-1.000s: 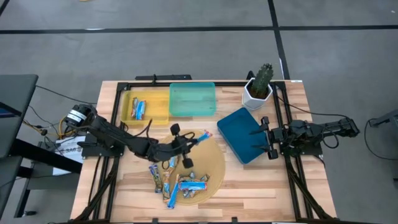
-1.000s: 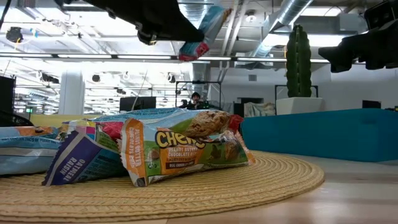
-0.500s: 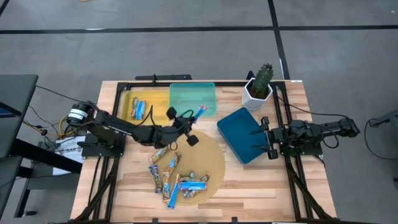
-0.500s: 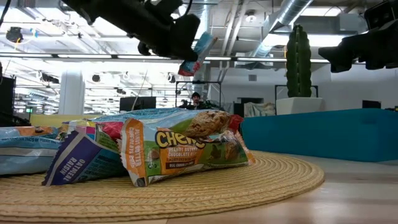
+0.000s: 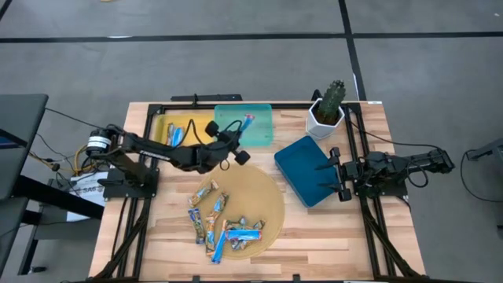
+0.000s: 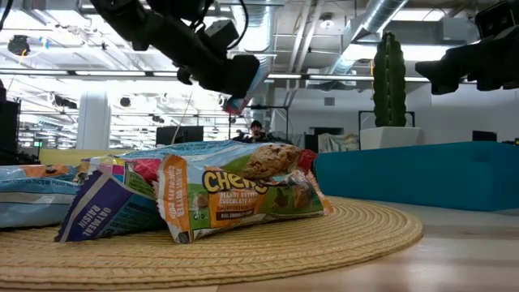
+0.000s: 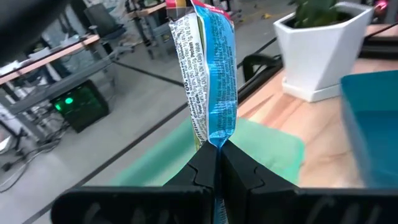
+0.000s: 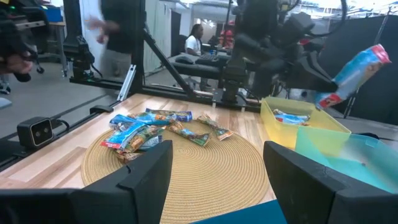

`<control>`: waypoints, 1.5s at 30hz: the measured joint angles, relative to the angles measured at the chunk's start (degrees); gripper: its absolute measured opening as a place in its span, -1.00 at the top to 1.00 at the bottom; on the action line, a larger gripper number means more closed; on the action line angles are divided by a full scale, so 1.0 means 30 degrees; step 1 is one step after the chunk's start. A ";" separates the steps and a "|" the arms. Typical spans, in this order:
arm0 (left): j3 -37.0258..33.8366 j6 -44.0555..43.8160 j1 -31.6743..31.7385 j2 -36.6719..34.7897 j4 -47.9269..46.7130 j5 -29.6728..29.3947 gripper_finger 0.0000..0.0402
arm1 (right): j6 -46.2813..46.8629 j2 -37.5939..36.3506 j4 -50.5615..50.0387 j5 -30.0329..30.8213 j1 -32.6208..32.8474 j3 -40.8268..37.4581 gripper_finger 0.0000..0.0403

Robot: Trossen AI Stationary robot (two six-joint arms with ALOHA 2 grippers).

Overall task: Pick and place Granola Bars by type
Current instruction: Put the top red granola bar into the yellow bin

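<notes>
From above, the left gripper point(image 5: 236, 140) is holding a blue-wrapped granola bar point(image 5: 246, 126) over the teal tray point(image 5: 244, 126), fingers clamped on the bar's lower end. The yellow tray point(image 5: 200, 140) beside it is holding more blue bars point(image 5: 174, 136), and the remaining granola bars point(image 5: 222, 224) are lying loose on the round woven mat point(image 5: 267, 196). The right gripper point(image 5: 339, 175) is waiting with fingers spread wide over the dark blue tray point(image 5: 302, 161), holding nothing. At table height, the nearest wrapper point(image 6: 243, 191) is reading "Chewy" (partly creased), with "chocolate chip" below; a neighbouring wrapper point(image 6: 101, 212) is reading "Oatmeal Raisin". The left wrist camera is showing the held bar standing upright between the closed fingertips point(image 7: 208, 171), fine dark print running along its seam, too small to read. The right wrist camera is showing the open fingers point(image 8: 149, 177) framing the mat and the carried bar aloft near the potted cactus point(image 5: 328, 106) side.
</notes>
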 joint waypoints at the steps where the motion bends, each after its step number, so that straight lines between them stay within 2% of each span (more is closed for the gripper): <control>1: 0.0000 0.0000 0.0194 0.0000 -0.0089 0.0026 0.99 | -0.0007 0.0000 0.0007 0.0000 -0.0007 -0.0007 -0.21; 14: -0.0437 -0.0847 0.2604 -0.2340 -0.3552 0.1393 0.99 | -0.0003 -0.0007 0.0007 -0.0007 0.0000 0.0000 -0.21; 19: -0.1810 -0.1842 0.3443 -0.4331 -0.5166 0.1445 0.99 | -0.0007 -0.0007 0.0007 0.0000 -0.0004 -0.0003 -0.21; 30: -0.5116 -0.6441 0.5506 -0.9260 -1.0725 0.2271 0.99 | -0.0007 -0.0007 0.0007 -0.0022 0.0000 -0.0006 -0.21; 36: -0.7073 -0.8361 0.6504 -1.0411 -1.0796 0.3875 0.99 | 0.0000 -0.0007 0.0007 0.0013 -0.0007 -0.0001 -0.21; 45: -0.8726 -0.9930 0.7845 -1.0382 -1.0726 0.5001 0.99 | 0.0000 -0.0007 0.0007 0.0007 -0.0004 -0.0003 -0.21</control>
